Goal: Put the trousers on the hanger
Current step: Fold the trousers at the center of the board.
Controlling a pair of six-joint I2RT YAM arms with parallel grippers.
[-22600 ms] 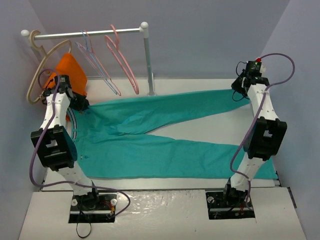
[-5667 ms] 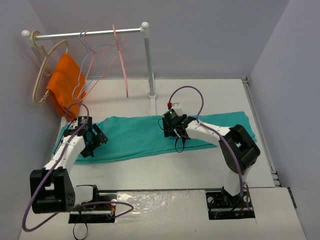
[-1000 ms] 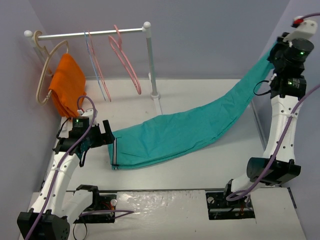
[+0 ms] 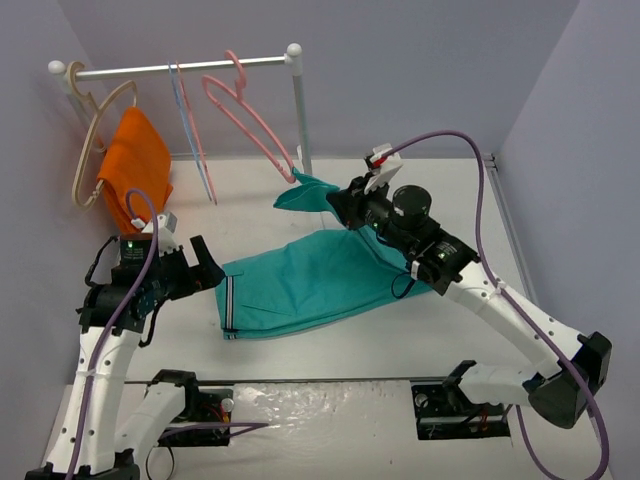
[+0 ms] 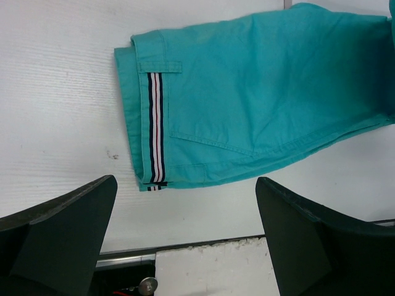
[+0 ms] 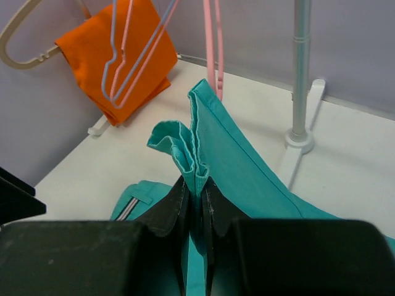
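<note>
The right gripper (image 6: 196,185) is clamping shut on a bunched fold of the teal trousers (image 4: 320,275), lifting that end off the table just in front of the upright post (image 4: 299,120) of the clothes rail (image 4: 180,67). Its wrist camera is showing what the overhead view cannot. The pinched cloth is standing up in tight pleats between the dark fingers (image 6: 170,209). The lower end of the salmon-pink hanger (image 4: 255,125) is hanging just behind the fold's top edge, though whether they are touching is unclear.

The left gripper (image 5: 185,182) is hovering wide open and holding nothing, well to the left of the post and above the trousers' waist end. Its own camera is giving the clear look at the dark-and-white striped band (image 5: 154,123) lying flat along that edge.

From overhead, the rest of the trousers is lying folded on the white table (image 4: 400,340), in front of the post. The hanger is hanging on the rail just left of the post. Farther left are hanging a blue hanger (image 4: 192,130), an orange cloth (image 4: 135,170) and a beige hanger (image 4: 90,140). Pale lilac walls (image 4: 420,70) are enclosing the table.
</note>
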